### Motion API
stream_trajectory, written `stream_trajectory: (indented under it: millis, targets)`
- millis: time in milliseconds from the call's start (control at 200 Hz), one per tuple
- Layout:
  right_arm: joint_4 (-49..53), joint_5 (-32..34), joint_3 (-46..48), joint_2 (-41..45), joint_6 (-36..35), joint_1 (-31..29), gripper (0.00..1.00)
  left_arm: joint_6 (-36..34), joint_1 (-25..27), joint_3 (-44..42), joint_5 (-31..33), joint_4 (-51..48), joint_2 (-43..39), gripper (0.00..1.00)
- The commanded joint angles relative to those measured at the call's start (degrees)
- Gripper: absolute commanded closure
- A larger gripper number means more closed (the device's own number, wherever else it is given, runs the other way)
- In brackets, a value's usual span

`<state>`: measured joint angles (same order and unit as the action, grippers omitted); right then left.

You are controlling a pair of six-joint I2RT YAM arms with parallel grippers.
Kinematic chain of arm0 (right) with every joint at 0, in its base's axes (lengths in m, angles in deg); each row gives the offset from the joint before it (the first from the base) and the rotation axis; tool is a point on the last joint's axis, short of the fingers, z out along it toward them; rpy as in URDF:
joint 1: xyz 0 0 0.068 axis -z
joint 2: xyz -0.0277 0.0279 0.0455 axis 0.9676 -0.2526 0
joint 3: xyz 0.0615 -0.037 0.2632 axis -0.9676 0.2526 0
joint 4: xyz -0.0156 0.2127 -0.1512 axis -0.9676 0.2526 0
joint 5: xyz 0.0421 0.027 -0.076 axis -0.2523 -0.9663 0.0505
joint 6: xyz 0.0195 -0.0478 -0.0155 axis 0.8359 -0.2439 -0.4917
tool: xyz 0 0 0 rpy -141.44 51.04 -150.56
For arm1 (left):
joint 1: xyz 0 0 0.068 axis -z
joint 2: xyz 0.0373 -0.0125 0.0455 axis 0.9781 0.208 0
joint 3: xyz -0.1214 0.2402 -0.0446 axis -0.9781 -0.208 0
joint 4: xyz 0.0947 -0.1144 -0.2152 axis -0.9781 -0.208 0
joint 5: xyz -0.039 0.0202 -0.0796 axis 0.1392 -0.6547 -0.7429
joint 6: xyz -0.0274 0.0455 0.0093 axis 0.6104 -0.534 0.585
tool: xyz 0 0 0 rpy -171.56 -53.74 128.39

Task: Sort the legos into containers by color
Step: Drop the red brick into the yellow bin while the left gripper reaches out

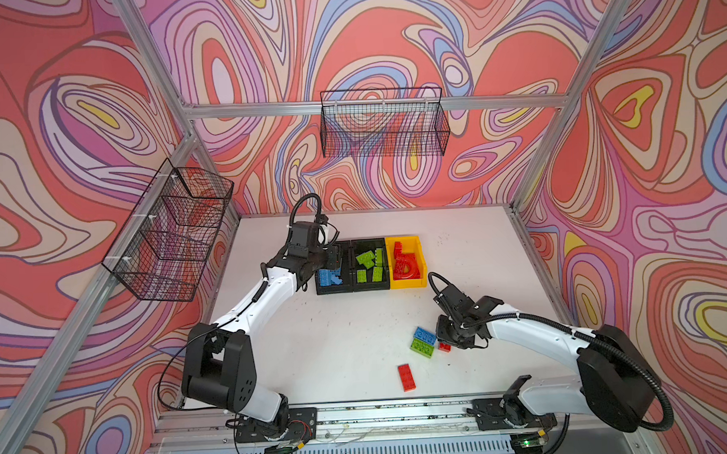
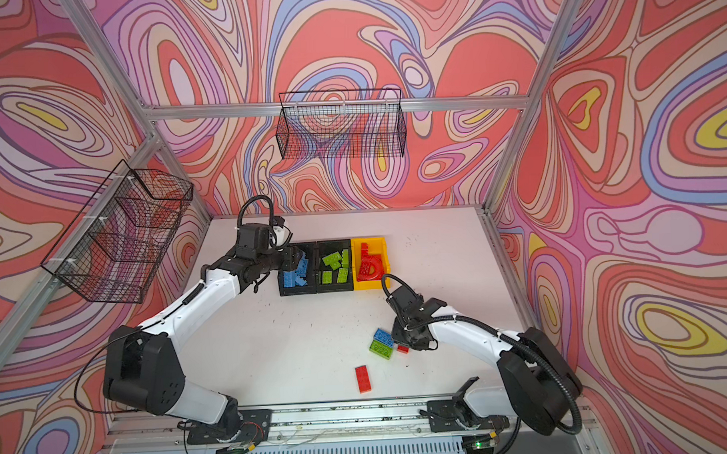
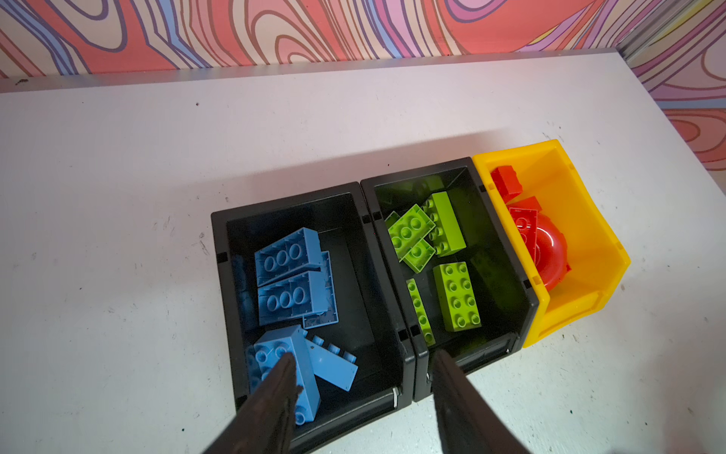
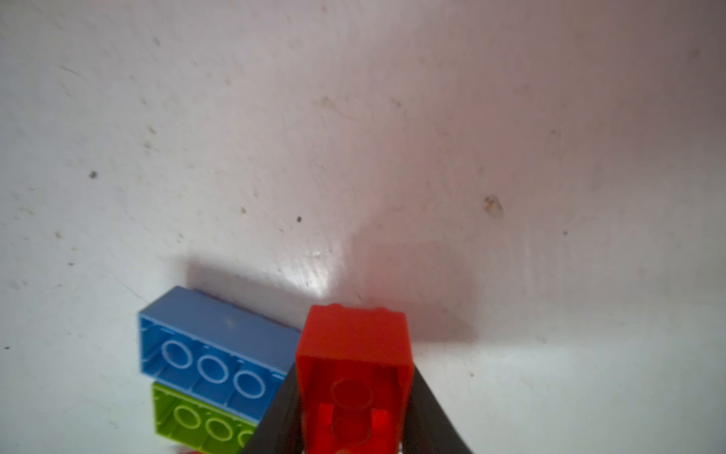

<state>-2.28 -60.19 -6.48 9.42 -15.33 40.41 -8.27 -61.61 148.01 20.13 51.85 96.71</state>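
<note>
here, scuffed table (image 1: 356,319), swirly walls (image 1: 389,48); left gripper (image 3: 363,353) agape, right gripper (image 4: 353,377) tight on red brick (image 4: 353,338)

Blue brick (image 1: 424,336), green brick (image 1: 422,348) just beside small red brick (image 1: 444,347); table (image 1: 356,319) open between these and bins (image 1: 372,286).

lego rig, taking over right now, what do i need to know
Grippers: left gripper open, empty, over the left black bin; right gripper shut on a small red brick at the table.
Done: blues in that bin, greens in the middle black bin, reds in the yellow bin.
Left: the gripped brick, plus a long red brick, blue brick and green brick on the table.
</note>
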Motion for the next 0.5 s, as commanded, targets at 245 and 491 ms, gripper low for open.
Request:
stream_trajectory:
  millis: [245,491]
  targets:
    - [-1.58,3.81,-14.23,-3.89,-9.51,5.61,0.69,-0.11,-0.37,-0.65,1.51,-0.39,-3.06,0.43]
    - [-10.33,-0.31,-29.85,-19.35,-19.88,10.71,0.69,-0.3,2.64,-5.57,2.74,-6.56,-10.11,0.4]
